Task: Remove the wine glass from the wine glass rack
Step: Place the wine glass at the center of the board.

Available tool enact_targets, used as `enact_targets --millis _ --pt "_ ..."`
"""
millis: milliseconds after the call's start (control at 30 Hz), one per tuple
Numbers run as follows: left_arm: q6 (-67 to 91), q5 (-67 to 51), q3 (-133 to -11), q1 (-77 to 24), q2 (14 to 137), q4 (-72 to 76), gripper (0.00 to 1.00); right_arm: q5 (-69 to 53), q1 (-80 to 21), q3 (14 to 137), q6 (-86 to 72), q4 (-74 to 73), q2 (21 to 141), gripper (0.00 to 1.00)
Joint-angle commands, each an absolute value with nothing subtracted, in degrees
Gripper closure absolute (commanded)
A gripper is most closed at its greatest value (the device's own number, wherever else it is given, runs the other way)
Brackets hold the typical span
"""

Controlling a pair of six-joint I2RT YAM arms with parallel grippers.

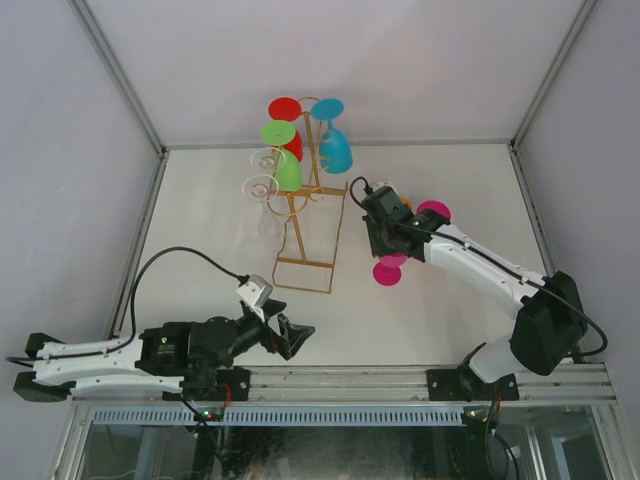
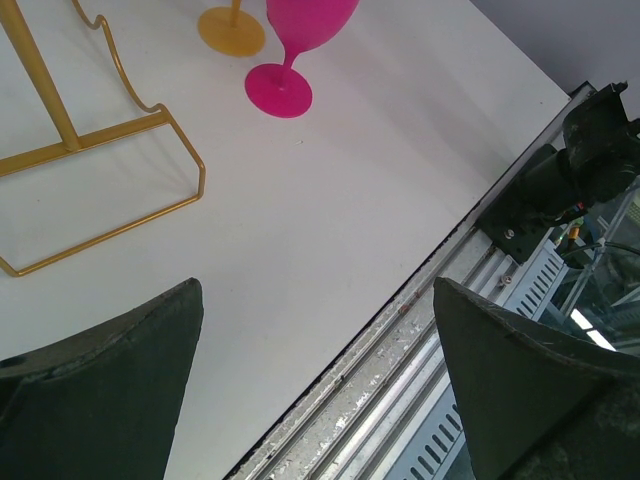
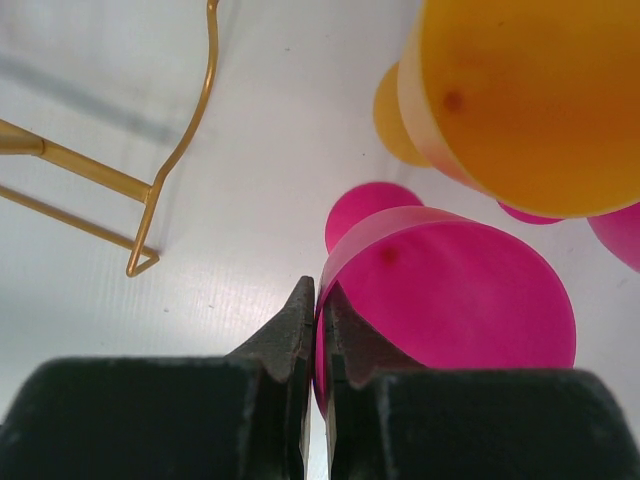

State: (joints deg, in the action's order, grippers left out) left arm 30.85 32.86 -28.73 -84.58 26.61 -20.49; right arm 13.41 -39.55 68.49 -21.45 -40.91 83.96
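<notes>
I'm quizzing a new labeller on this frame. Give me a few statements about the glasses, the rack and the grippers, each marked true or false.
1. The right gripper is shut on the rim of the magenta glass. True.
2. The left gripper holds a glass. False: it is open and empty, above the table near its near edge.
3. A blue glass hangs on the rack. True.
4. The orange glass hangs on the rack. False: it is off the rack, right beside the magenta glass.
</notes>
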Motion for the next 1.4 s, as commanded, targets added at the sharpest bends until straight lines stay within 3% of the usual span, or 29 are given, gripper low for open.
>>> enact_targets --millis 0,500,1367 --pt "29.8 33.1 -32.0 -84.3 26.8 -19.4 0.0 12.8 -39.0 71.5 -21.5 -40.5 84.8 0.99" --pt "29.7 32.8 -31.8 -84.3 27.7 -19.5 0.0 14.0 -39.0 74.5 -20.8 -42.0 86.7 0.91" --pt "29.4 34.3 -32.8 -84.3 27.2 -21.7 0.0 12.0 -39.6 75.6 -19.5 -43.4 86.0 0.91"
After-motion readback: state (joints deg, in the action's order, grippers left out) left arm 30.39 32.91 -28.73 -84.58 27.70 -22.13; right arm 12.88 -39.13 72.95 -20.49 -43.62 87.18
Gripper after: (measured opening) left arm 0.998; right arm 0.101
